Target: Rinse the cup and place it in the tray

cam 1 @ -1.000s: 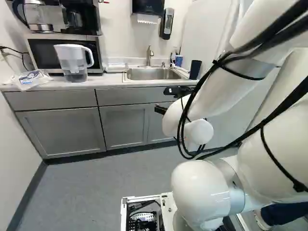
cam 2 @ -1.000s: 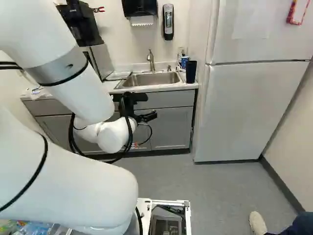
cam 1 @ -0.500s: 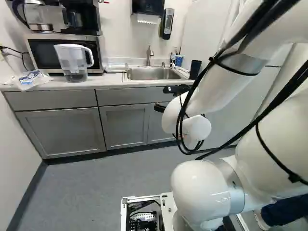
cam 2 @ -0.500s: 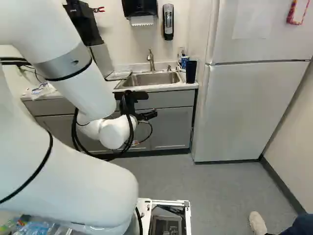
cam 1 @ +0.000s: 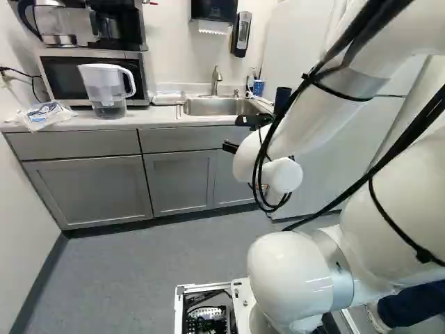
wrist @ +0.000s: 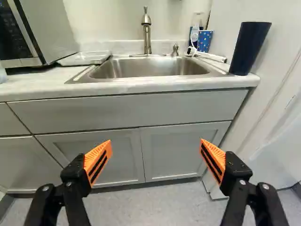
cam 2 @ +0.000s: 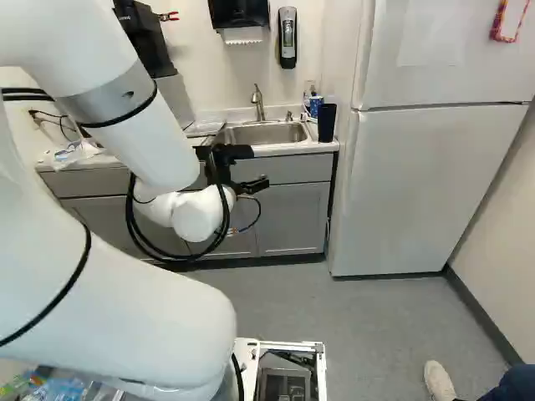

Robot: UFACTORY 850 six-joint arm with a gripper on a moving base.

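Arm [cam 2: 134,100] and gripper [cam 2: 261,183] are raised slightly since the earlier frame; base unmoved. Jaws wide open, orange ribbed pads apart. Cup [wrist: 250,47]: dark, smooth, tapered tumbler, upright, mouth up, long axis vertical, on pale worktop [wrist: 42,81] beside sink [wrist: 146,69], fridge side [cam 2: 418,184]. Tray [wrist: 84,58]: clear, shallow, flat, between brushed-metal sink and microwave [wrist: 44,28]. Faucet [wrist: 146,35] metallic, upright behind basin.

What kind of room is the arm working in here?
Probably a small kitchenette or break room: a stainless steel sink with a curved metal faucet is set in a pale countertop, a silver-framed microwave sits on it, and a tall white refrigerator stands beside.
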